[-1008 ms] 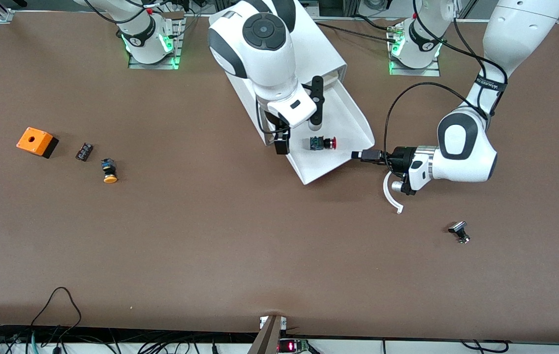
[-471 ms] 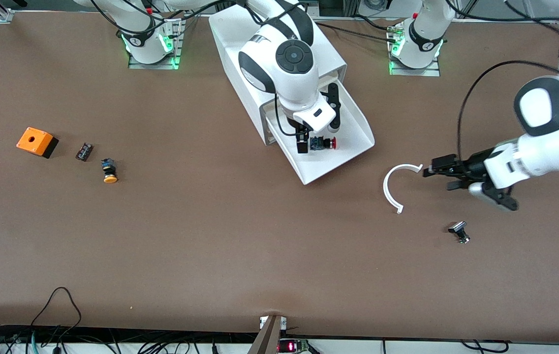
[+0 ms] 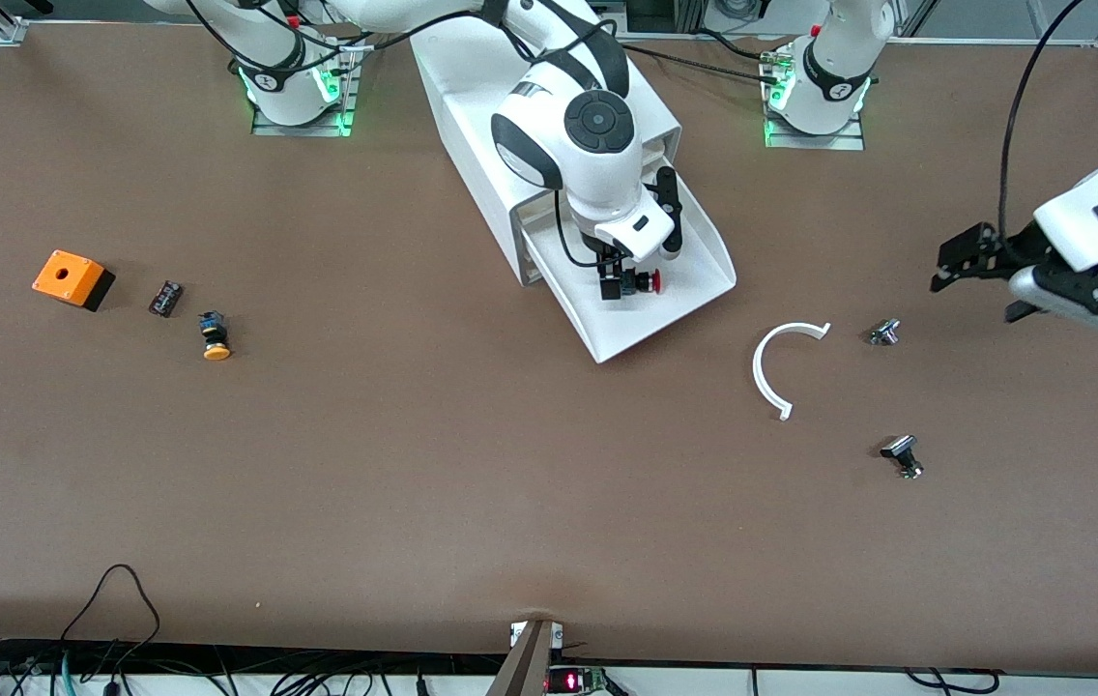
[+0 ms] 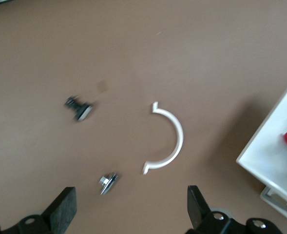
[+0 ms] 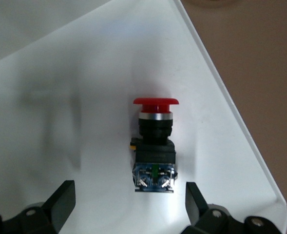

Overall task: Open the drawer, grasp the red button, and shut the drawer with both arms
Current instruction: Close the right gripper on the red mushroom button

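Cabinet (image 3: 472,116): white box at the middle of the table, between the two arm bases.

Drawer (image 3: 694,290): pulled out of the cabinet toward the front camera, its sloped lip at the camera end. Contents: one button (image 3: 634,281) only, lying on its side on the white floor, red cap pointing toward the left arm's end of the table.

Right gripper (image 3: 619,280): reaches down into the drawer, directly over the button. Fingers (image 5: 60,200) spread wide, one on each side of the button's black body, neither touching it in the right wrist view; nothing held. The button's terminal end lies closest to the gripper, the red cap (image 5: 155,102) away from it.

Left gripper (image 3: 979,261): in the air over bare table at the left arm's end, well apart from the drawer. Fingers (image 4: 63,207) fully apart, empty. Below it in the left wrist view: a white arc (image 4: 170,141), a silver nut (image 4: 107,179) and a dark part (image 4: 80,108), all lying apart from one another on the table. A corner of the drawer shows at that view's edge, with a bit of red cap.

Toward the right arm's end, well away from both grippers: an orange box (image 3: 72,278), a small black part (image 3: 165,298) beside it, and a yellow button (image 3: 214,335).
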Controlling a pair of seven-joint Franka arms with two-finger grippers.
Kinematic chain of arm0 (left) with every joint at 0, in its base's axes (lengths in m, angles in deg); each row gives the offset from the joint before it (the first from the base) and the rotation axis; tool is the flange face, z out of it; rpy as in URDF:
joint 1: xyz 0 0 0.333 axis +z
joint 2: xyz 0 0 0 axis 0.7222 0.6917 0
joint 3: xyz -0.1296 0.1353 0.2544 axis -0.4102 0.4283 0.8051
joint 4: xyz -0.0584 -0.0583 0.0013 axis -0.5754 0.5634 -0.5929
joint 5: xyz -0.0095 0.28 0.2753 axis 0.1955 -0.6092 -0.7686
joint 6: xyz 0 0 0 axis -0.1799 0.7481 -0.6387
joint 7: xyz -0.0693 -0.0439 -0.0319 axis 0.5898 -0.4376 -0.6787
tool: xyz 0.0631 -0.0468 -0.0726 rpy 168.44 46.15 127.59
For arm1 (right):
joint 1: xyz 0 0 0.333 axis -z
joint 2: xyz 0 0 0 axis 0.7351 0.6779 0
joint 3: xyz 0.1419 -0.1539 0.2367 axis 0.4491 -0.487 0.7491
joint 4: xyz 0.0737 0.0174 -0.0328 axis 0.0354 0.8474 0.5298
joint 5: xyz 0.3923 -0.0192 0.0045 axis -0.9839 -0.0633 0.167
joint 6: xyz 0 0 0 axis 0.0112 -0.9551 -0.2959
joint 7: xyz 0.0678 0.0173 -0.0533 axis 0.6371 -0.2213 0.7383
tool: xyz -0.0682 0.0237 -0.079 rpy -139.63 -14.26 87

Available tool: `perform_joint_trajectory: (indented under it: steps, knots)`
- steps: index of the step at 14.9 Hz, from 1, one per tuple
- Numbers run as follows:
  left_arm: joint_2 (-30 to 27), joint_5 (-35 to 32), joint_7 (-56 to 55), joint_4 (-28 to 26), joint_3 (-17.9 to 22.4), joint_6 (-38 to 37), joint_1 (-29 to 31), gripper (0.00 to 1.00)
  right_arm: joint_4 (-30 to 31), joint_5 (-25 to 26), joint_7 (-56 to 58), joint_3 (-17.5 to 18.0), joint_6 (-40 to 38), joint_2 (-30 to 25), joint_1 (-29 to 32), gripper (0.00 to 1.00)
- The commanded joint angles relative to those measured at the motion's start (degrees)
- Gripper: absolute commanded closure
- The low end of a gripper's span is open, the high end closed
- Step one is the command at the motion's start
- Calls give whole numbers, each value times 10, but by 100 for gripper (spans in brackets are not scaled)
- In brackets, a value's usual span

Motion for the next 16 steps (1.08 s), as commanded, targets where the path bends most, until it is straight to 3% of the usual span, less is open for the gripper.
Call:
perform_joint_trajectory:
  steps: [1, 7, 13, 16]
  knots:
    - [6, -51, -74, 38, 1, -55, -8, 0, -22, 14, -9, 0, 13, 19, -7, 0]
    - [6, -75, -150, 41, 0, -75, -8, 0, -22, 15, -22, -1, 40, 36, -13, 2]
    - [8, -75, -150, 40, 0, -75, -4, 0, -22, 35, -19, -1, 60, 36, -12, 56]
    - [8, -74, -150, 40, 0, -75, -4, 0, -22, 39, -21, -2, 59, 34, -12, 65]
